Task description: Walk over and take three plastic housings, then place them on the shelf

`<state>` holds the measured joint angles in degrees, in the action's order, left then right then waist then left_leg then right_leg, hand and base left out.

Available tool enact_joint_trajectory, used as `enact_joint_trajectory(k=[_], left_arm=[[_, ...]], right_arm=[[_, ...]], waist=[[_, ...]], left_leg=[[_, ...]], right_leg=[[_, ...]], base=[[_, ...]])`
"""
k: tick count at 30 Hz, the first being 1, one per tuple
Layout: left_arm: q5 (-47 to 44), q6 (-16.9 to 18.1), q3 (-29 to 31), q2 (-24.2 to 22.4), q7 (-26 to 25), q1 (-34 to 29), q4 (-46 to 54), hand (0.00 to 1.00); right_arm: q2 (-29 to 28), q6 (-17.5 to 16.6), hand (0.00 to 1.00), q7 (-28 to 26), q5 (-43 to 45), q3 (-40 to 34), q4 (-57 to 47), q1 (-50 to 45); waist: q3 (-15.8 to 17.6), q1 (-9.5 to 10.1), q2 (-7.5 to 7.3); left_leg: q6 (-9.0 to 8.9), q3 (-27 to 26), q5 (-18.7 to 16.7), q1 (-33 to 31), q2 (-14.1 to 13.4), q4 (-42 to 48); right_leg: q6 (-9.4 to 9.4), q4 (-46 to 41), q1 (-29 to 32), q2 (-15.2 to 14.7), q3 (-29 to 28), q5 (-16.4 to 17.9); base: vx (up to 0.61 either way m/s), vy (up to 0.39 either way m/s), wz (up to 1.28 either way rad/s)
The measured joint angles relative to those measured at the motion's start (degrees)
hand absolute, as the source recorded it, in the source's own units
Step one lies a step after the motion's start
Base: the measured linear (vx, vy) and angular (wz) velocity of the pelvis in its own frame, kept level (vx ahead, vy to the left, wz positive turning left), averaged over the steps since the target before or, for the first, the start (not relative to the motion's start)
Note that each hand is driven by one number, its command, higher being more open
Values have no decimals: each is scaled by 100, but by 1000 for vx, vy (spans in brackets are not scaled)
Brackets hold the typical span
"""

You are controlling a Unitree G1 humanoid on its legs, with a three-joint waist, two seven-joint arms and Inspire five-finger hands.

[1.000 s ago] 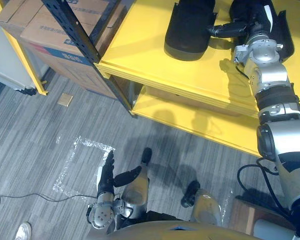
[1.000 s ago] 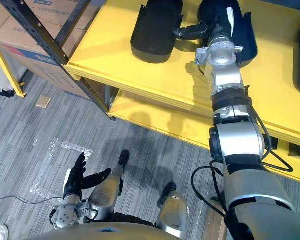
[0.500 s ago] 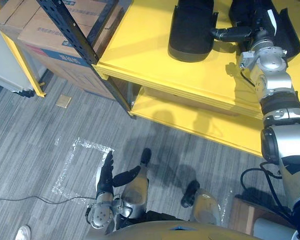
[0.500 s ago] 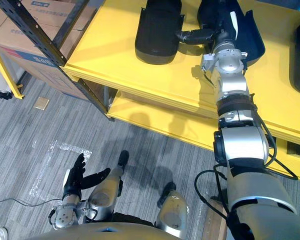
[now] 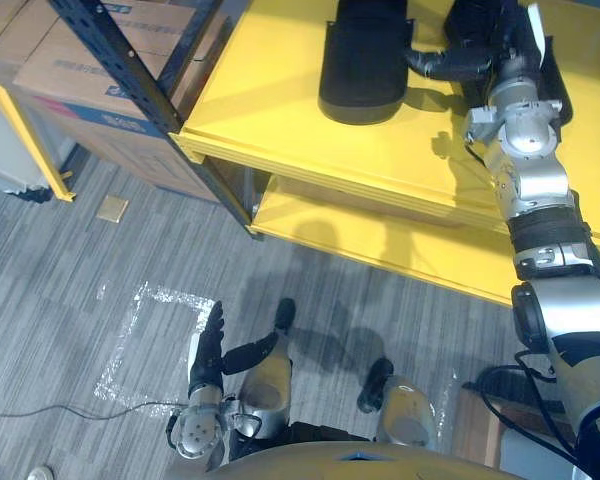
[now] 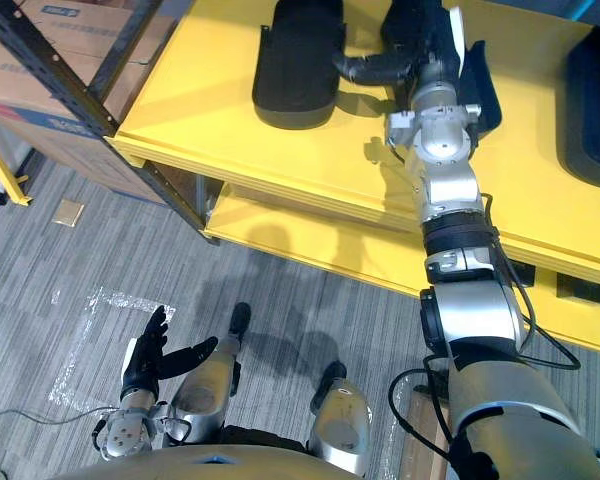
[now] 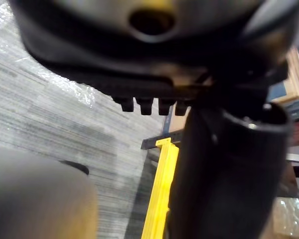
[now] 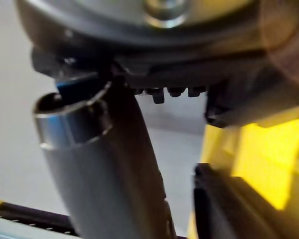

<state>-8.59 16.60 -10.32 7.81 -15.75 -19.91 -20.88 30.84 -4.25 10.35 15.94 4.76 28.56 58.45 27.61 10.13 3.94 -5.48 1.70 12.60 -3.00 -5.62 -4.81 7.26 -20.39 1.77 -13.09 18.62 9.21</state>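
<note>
Seemingly releasing black plastic housing (image 6: 485, 90) on yellow shelf (image 6: 280, 160), right hand (image 6: 425, 45) spread open; left hand (image 6: 145, 355) open, idle. Next: withdraw without nudging.

Head pair: set high, aimed steeply down across the front edge of the yellow shelf (image 5: 280, 110) to the grey carpet floor (image 5: 100, 250). Both eyes share two black plastic housings (image 5: 363, 60), the right hand (image 6: 428, 62) up at the shelf and the left hand (image 5: 208, 355) low over the floor. The right eye sits slightly rightward and catches a further housing (image 6: 592, 100) at its edge. Left wrist camera: very close behind its own hand, facing along the floor to the yellow shelf's front edge. Right wrist camera: equally close, facing the yellow of the shelf.
</note>
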Motion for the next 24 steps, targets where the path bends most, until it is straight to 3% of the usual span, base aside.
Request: enact_joint_trajectory(k=[3,7,10,13,18,22,24], left_arm=[[1,39,12,46,27,-4,-5,100],[12,85,55,186,161,-48,-107,100],[23,84,179,232,209,-73,-164,100],[24,77,233,228,220,-89,-291,100],[31,72,330,223,228,-188,-368,100],[249,73,371,188,212,-220,-441,100],[248,73,366,149,201,-222,-459,100]], right_arm=[[-78,-29,100,301,-175,-194,-1053,-145],[-102,-112,100,516,-180,-464,-1946,-424],[-45,-128,100,530,-175,-643,-2175,-624],[481,-123,100,201,-172,-985,-2693,-1617],[839,-107,100,-579,73,-1328,-2938,-3068],[842,-102,100,-1075,102,-1415,-2953,-4158],[840,-103,100,-1157,-302,-1414,-2953,-4436]], waist=[[-59,-92,-124],[-450,-166,-424],[-622,-306,-581],[-849,-444,-721],[-1025,-729,-838],[-1082,-934,-810],[-1092,-958,-794]], left_leg=[[4,-78,-59,139,-11,-5],[4,-286,-155,177,-90,-24],[4,-365,-188,223,-111,-24],[22,-548,-282,310,-104,-29],[23,-831,-362,357,-146,-30],[-10,-989,-398,399,-206,-29],[-26,-1038,-418,406,-231,-29]], right_leg=[[22,237,-198,42,-31,-91],[30,666,-290,182,-185,-288],[39,888,-383,232,-254,-407],[66,1188,-484,258,-407,-571],[82,1391,-434,315,-667,-707],[70,1457,-401,377,-815,-759],[68,1457,-372,401,-874,-760]], base=[[37,-8,-15],[34,-5,-22],[38,-4,-19],[15,24,-26],[4,8,-29],[4,-21,-23],[0,-19,-13]])
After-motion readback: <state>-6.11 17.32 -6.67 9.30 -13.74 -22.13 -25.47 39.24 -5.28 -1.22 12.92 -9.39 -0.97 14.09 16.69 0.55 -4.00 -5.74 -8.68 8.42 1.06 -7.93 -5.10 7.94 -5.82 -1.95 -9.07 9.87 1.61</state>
